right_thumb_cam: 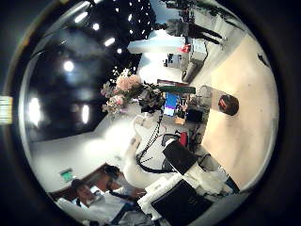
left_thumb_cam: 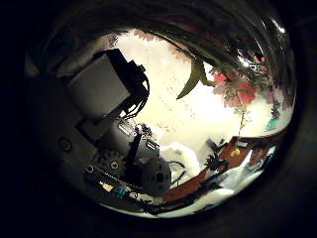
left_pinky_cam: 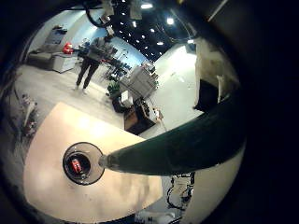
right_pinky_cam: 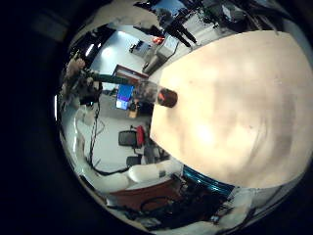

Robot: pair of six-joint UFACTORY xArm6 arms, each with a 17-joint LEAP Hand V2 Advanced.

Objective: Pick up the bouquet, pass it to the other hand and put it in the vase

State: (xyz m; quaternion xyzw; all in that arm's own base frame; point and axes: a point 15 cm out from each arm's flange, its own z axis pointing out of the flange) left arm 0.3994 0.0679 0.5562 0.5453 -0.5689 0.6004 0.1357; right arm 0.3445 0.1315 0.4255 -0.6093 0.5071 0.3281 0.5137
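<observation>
In the left little finger side palm view the bouquet's stem (left_pinky_cam: 187,140) runs close across the palm. Its cut end hangs just above the mouth of the vase (left_pinky_cam: 83,163), which stands on the table (left_pinky_cam: 56,131). My left hand (left_thumb_cam: 99,84) is shut on the bouquet, and the flowers (left_thumb_cam: 238,89) and a leaf show beyond its fingers. In the right thumb side palm view the flowers (right_thumb_cam: 122,89) and stem (right_thumb_cam: 177,88) point at the vase (right_thumb_cam: 226,100). My right hand (right_thumb_cam: 179,200) is open, away from the bouquet, over the table (right_pinky_cam: 245,117); the vase (right_pinky_cam: 166,97) stands near the table's edge.
The table's straight edge (left_pinky_cam: 112,201) runs close beside the vase. A low cabinet (left_pinky_cam: 140,117) and other furniture stand on the floor beyond the table. The left arm (right_thumb_cam: 150,141) reaches in above the vase.
</observation>
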